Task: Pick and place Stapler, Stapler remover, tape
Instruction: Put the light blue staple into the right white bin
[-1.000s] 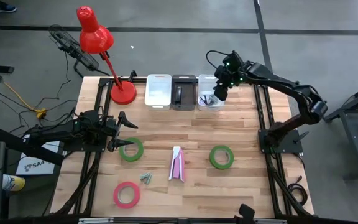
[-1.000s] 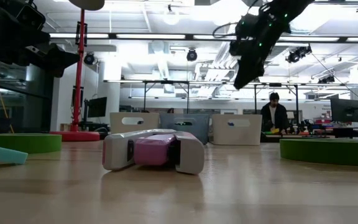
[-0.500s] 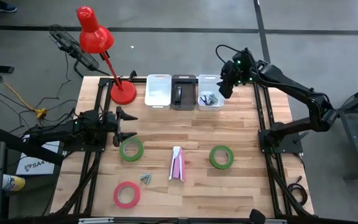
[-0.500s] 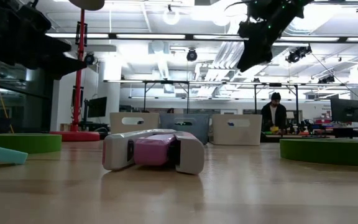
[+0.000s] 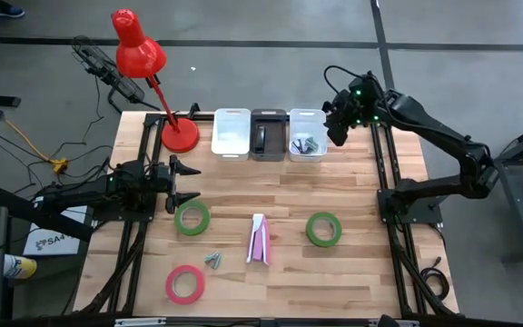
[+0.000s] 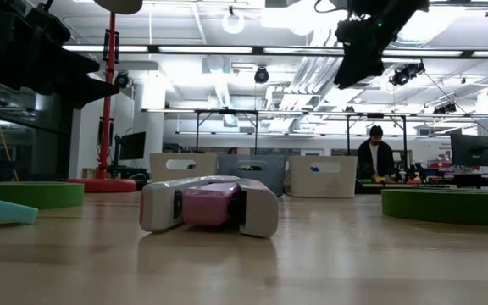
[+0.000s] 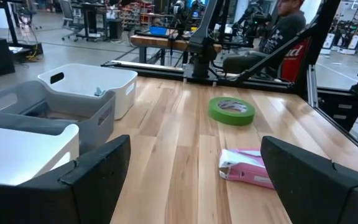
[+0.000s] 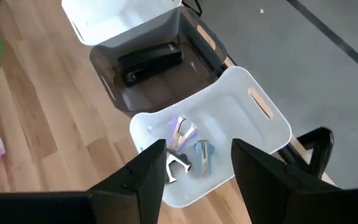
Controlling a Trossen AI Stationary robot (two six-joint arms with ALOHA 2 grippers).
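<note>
A pink-and-white stapler (image 5: pixel 259 239) lies mid-table, with a small staple remover (image 5: pixel 212 260) beside it. Two green tape rolls (image 5: pixel 192 218) (image 5: pixel 323 229) and a pink one (image 5: pixel 184 284) lie flat on the wood. A black stapler (image 8: pixel 151 62) lies in the grey bin (image 5: pixel 268 133). Staple removers (image 8: pixel 188 149) lie in the right white bin (image 5: pixel 307 145). My left gripper (image 5: pixel 189 183) hangs open just on the far side of the left green roll. My right gripper (image 5: pixel 334 125) is open, raised beside the right bin's right side, holding nothing.
An empty white bin (image 5: pixel 231 133) stands left of the grey one along the far edge. A red desk lamp (image 5: pixel 143 64) has its base (image 5: pixel 179 136) on the far left corner. The near middle of the table has open wood. A person (image 6: pixel 373 157) sits far behind.
My right gripper has risen from over the right white bin and drifted toward the table's right edge. My left gripper has shifted a little toward the far edge, away from the left green roll, then held still.
</note>
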